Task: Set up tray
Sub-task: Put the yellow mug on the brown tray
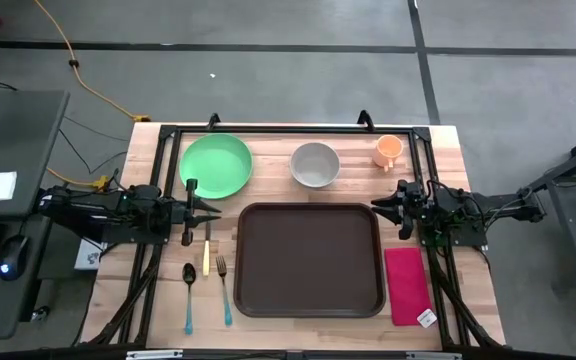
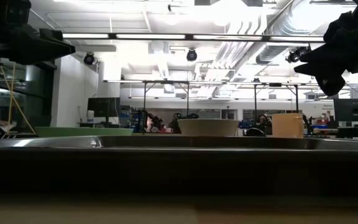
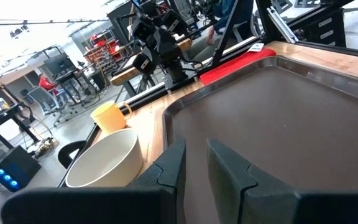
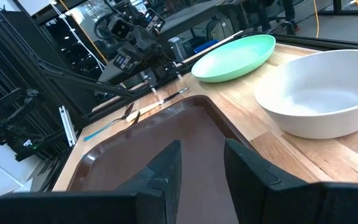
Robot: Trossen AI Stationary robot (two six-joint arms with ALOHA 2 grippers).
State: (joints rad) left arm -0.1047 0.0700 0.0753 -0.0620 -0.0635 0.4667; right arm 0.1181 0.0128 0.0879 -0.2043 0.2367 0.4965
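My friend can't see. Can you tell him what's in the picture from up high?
A large dark-brown plastic tray lies empty mid-table between two waiting robot arms. Behind it: round green plate, white bowl, orange cup. Cutlery lies left, a red-pink napkin right.

We are observing the left end effector (image 1: 214, 210) hovering at the table's left side, fingers (image 3: 169, 171) slightly parted, gripping nothing. The right end effector (image 1: 376, 205) is hovering opposite, likewise parted and empty, both pointing inward.
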